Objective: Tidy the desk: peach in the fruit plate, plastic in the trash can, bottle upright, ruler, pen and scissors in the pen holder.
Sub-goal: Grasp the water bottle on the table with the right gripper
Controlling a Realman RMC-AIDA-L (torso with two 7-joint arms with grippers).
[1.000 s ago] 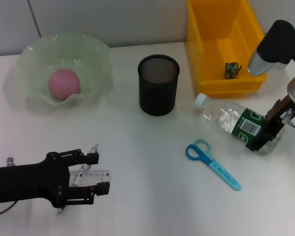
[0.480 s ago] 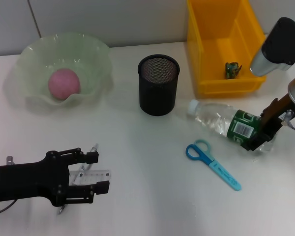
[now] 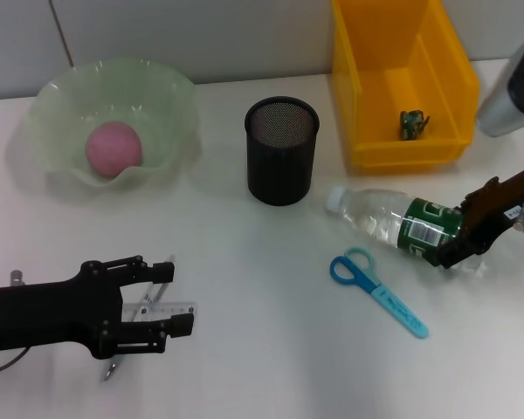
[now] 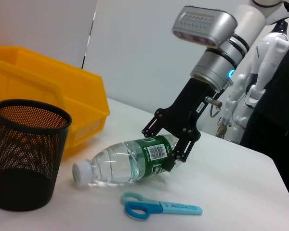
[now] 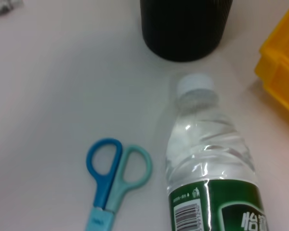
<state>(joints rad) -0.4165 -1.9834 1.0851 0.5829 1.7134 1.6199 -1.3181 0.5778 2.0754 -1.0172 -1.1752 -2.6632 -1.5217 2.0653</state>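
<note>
At 7 o'clock in the head view, nearest the robot, the left gripper (image 3: 162,307) is seen low over the white table (image 3: 262,349), jaws parted around a clear plastic ruler (image 3: 163,312) lying flat; not clenched. At 4 o'clock lie the blue-handled scissors (image 3: 377,291), blades closed, untouched. Just beyond, at 3 o'clock, the clear plastic water bottle with a green label (image 3: 393,223) lies on its side, white cap toward the black mesh pen holder (image 3: 281,149). The right gripper (image 3: 454,247) is clenched on the bottle's base end.

Step in hand, judged: righting the bottle. The cap end should be swung up in a slow arc about the base, kept apart from the scissors and holder; release is advised only once the base sits flat, since a near-empty bottle would tip easily.

Farther off: pink round peach (image 3: 114,148) already in the pale green wavy fruit plate (image 3: 170,96) at 10 o'clock; yellow plastic bin (image 3: 367,78) at 1 o'clock, a small crumpled green scrap (image 3: 410,122) inside. A silver pen is seen by the ruler, under the left gripper.
</note>
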